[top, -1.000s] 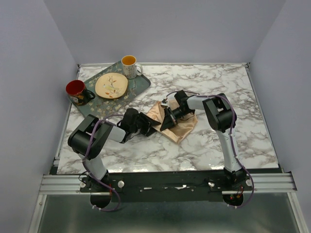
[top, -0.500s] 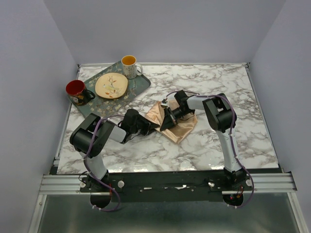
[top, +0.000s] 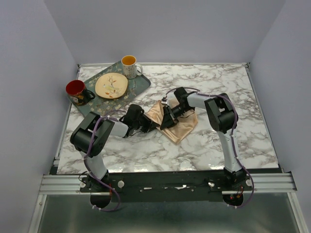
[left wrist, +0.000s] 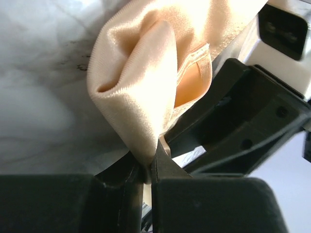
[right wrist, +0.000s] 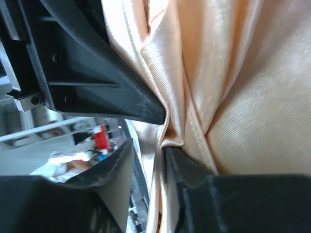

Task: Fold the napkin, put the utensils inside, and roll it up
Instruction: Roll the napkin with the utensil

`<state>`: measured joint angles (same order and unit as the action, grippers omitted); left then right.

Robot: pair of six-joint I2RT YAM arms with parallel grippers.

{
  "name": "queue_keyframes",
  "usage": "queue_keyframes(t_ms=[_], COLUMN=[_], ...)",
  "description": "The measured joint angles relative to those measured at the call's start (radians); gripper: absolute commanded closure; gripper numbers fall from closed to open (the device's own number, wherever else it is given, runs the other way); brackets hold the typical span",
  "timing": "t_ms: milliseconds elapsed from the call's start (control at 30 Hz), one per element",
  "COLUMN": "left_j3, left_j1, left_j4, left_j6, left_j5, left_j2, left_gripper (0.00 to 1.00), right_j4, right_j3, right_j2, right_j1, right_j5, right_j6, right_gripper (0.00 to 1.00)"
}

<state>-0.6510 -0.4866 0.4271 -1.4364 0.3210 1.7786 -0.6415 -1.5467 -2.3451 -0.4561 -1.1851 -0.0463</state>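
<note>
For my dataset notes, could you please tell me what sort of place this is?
Probably a robotics lab test cell: plain lilac walls box in a marble-patterned table, with a metal mounting rail along its near edge.

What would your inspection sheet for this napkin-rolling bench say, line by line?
Surface: white marble-patterned tabletop.
Job's things: shiny peach cloth napkin bunched at centre; utensils, nothing seen.
Clutter: grey-green tray with round cream floral plate, white mug, red mug.
Hands: left hand shut on a napkin fold; right hand open, napkin fold between its fingers.
Cables: purple cables along both arms.
Surroundings: plain lilac walls, metal rail in front.
</note>
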Motion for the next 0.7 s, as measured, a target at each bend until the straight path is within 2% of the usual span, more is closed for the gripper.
queue_keyframes(t_ms=[167,467,700], left_j3=[-0.053,-0.230,-0.382], left_j1=[0.000,0.001,0.001], left_j4=[-0.093,-0.382,-0.640], left_j6=[0.024,0.081,0.129], left_j5=[-0.003,-0.008,-0.010], left_j2=[0.002,0.034,0.076], left_gripper=[1.00,1.00,1.00], right_j4=[-0.049,-0.105,0.088], right_j3=[-0.008,-0.020,0.256], right_j2=[0.111,0.357,0.549], right_j1=[-0.005,-0.076,-0.262], right_j5=[0.189,0.633,0.917], right_j6=[0.014,0.060,0.066], right_gripper=[0.44,0.43,0.42])
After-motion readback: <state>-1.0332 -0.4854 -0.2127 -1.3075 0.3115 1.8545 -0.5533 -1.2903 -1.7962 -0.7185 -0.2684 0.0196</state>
